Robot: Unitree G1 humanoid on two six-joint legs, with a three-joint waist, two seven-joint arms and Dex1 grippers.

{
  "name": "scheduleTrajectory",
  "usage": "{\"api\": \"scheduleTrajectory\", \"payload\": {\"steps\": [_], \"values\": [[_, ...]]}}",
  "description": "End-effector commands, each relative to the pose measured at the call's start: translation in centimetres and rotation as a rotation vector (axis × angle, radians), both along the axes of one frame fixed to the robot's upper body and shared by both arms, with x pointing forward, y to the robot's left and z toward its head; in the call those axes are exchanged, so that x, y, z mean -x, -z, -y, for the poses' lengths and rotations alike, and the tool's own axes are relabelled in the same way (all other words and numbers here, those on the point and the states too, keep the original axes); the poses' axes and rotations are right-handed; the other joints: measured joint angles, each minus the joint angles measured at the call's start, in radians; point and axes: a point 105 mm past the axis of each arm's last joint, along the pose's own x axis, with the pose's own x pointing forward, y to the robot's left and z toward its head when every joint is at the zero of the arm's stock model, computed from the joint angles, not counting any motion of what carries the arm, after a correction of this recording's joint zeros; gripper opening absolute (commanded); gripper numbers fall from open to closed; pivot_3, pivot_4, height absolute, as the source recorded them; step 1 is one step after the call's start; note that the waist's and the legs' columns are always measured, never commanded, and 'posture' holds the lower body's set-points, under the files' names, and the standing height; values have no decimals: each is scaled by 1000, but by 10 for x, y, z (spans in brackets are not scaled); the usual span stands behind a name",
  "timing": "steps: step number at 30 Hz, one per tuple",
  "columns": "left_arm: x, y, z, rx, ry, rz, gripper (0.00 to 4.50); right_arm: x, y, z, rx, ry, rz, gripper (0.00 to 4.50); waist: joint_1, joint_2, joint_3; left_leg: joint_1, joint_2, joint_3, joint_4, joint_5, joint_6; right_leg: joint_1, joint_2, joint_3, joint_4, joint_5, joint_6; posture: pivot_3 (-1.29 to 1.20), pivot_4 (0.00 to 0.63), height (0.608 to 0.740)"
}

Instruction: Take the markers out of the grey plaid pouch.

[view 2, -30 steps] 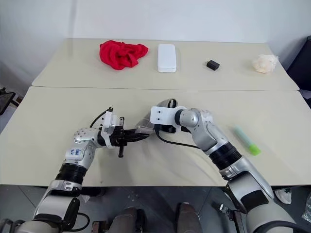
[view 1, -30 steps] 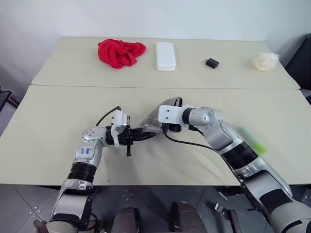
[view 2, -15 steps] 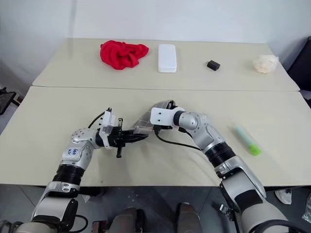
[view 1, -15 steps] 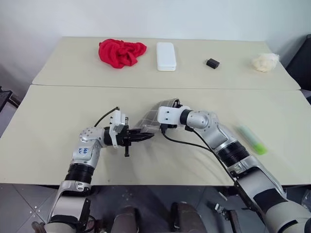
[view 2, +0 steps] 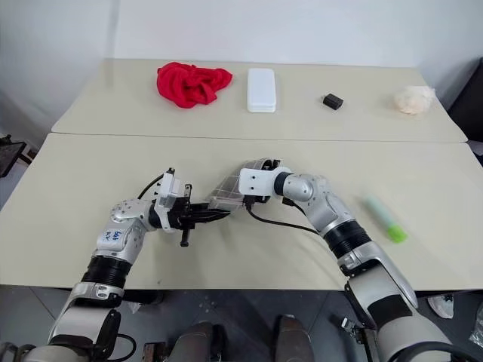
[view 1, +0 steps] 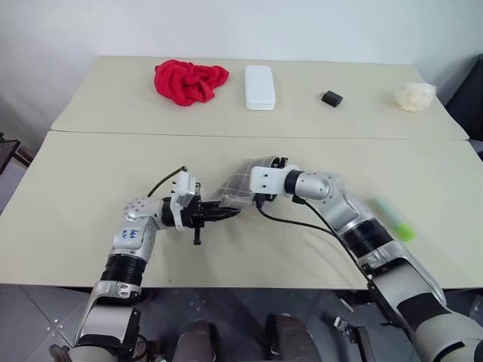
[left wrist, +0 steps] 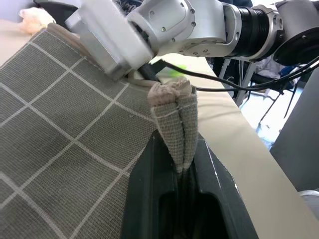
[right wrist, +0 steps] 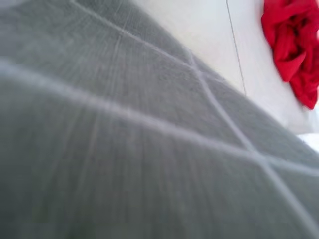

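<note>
- Two pale beige tables [view 1: 90,188] stand end to end before a plain white wall, the near one carrying the work and the far one the spare things.
- On the far table lie a crumpled red cloth [view 1: 189,81], a white hard case [view 1: 259,87], a crumpled white wad [view 1: 414,96] and a small black block [view 1: 330,98], all well apart from the arms.
- The grey plaid pouch [view 1: 243,181] is held up off the near table between the two arms, tilted. It looks soft and light: the fabric folds and bunches where it is pinched, so I judge it will sag and turn unless one corner is kept anchored.
- The left gripper [left wrist: 182,167] is clamped tight on a bunched corner of the pouch, fabric squeezed between its black fingers [left wrist: 149,199]. That seam corner seems a good hold, since it is thick and doubled.
- The right gripper [view 1: 260,167] sits at the pouch's upper end, its fingertips hidden by the fabric; I cannot tell how wide it stands or whether it has anything.
- A bright green marker [view 2: 385,220] already lies on the near table, beside the right forearm. It looks smooth, rigid and likely to roll. The red-pink one is presumably inside the pouch, best taken across its barrel.
</note>
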Motion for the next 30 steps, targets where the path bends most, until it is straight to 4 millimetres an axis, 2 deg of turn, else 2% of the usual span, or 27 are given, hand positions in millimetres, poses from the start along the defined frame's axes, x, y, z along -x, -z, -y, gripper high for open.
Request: {"api": "scheduleTrajectory", "payload": {"steps": [1, 8, 12, 16, 23, 28, 30], "values": [[1, -26, -5, 60, 8, 79, 0, 17, -26, 5, -65, -100, 20, 1615, 1, 0, 0, 0, 0, 0, 0, 0, 0, 0, 0, 0, 0, 0, 0, 0, 150, 740], [-5, -32, -16, 77, -41, 64, 0, 55, -63, 22, -245, -304, -64, 1615, 1, 0, 0, 0, 0, 0, 0, 0, 0, 0, 0, 0, 0, 0, 0, 0, 150, 740], [-5, -32, -17, 74, -47, 62, 0, 61, -68, 41, -283, -331, -118, 1615, 1, 0, 0, 0, 0, 0, 0, 0, 0, 0, 0, 0, 0, 0, 0, 0, 150, 740], [-4, -31, -18, 66, -46, 59, 0, 68, -76, 49, -348, -360, -154, 1615, 2, 0, 0, 0, 0, 0, 0, 0, 0, 0, 0, 0, 0, 0, 0, 0, 150, 740], [-2, -31, -20, 56, -50, 52, 0, 80, -76, 58, -360, -390, -215, 1615, 4, 0, 0, 0, 0, 0, 0, 0, 0, 0, 0, 0, 0, 0, 0, 0, 150, 740], [0, -31, -22, 43, -51, 52, 0, 75, -66, 65, -182, -320, -186, 1615, 5, 0, 0, 0, 0, 0, 0, 0, 0, 0, 0, 0, 0, 0, 0, 0, 150, 740], [1, -29, -20, 37, -43, 54, 0, 73, -57, 60, -136, -291, -207, 1615, 4, 0, 0, 0, 0, 0, 0, 0, 0, 0, 0, 0, 0, 0, 0, 0, 150, 740]]}}
